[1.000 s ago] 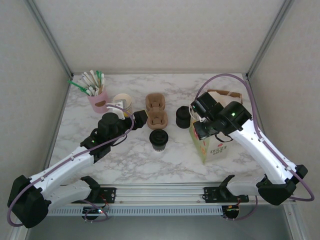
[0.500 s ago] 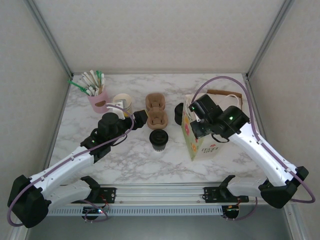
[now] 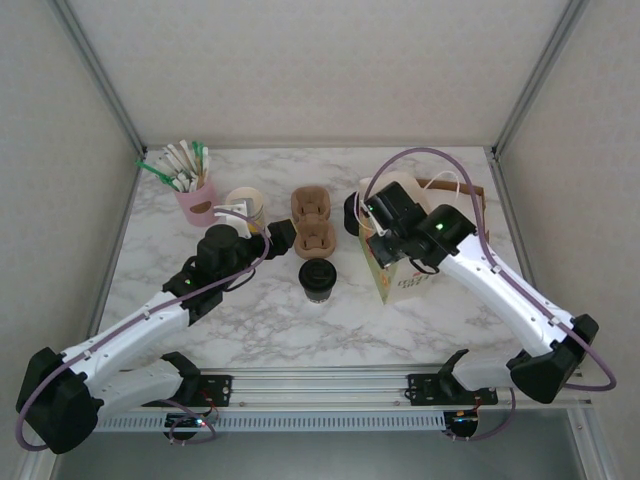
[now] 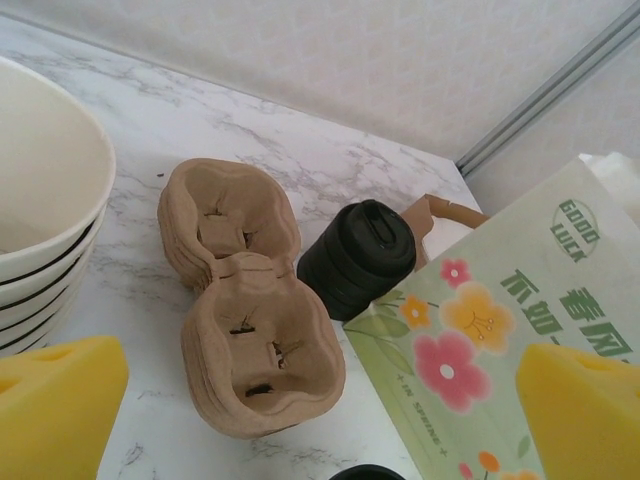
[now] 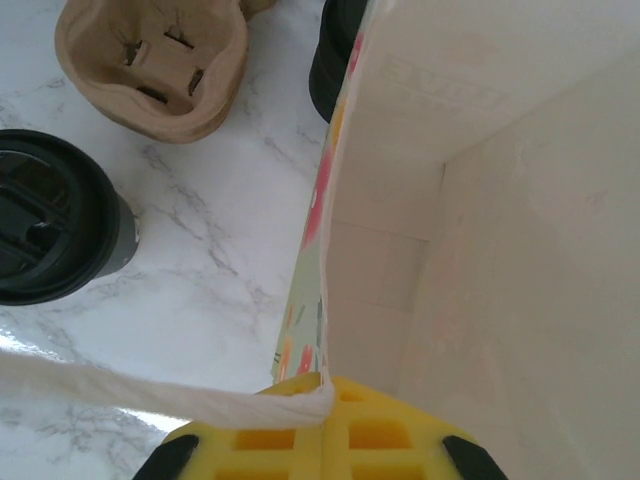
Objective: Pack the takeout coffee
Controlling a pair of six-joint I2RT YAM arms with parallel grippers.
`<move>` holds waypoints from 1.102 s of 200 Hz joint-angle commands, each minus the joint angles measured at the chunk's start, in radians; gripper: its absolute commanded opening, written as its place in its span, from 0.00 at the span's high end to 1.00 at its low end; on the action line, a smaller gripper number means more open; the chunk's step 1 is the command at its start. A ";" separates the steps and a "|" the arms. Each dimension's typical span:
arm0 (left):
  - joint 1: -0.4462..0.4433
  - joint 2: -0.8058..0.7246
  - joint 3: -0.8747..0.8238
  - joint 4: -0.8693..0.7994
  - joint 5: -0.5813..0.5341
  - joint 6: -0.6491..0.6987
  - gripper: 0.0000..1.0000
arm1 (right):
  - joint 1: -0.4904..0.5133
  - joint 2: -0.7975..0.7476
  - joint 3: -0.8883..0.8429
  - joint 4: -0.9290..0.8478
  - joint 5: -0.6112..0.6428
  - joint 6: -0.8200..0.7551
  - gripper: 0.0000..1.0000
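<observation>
Top external: fixed high above the near edge, we look down and forward over the whole marble table (image 3: pixel 250 310) to the back wall (image 3: pixel 320 70).
Left wrist: low and close, facing that wall across the cup carrier (image 4: pixel 245 300), with the paper bag (image 4: pixel 470 350) at right.
Right wrist: almost on the bag's rim, looking steeply down into it.
We find carrier and bag in all three views. The lidded cup (image 3: pixel 317 278) shows plainly in top and right wrist.

Your left hand (image 4: pixel 320 405) is spread wide, arm stretched forward; your right hand (image 5: pixel 322 425) is pinched tight on the paper bag (image 3: pixel 402 284) rim, arm angled inward.
</observation>
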 commanded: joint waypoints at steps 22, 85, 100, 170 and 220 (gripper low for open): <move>0.007 0.008 -0.001 0.026 0.001 0.002 0.00 | -0.010 0.050 0.036 0.043 0.005 -0.073 1.00; 0.007 0.051 0.022 0.005 0.005 0.004 0.00 | -0.020 0.054 0.047 0.004 -0.025 -0.032 0.84; 0.007 0.051 0.026 0.010 0.007 0.004 0.00 | -0.020 0.046 0.055 -0.013 -0.027 -0.015 0.81; 0.005 -0.030 0.027 0.074 0.049 0.022 0.00 | -0.019 -0.030 0.125 -0.086 -0.029 0.067 0.38; -0.006 -0.131 0.012 0.137 0.068 0.005 0.00 | -0.016 -0.124 0.145 -0.076 -0.100 0.137 0.01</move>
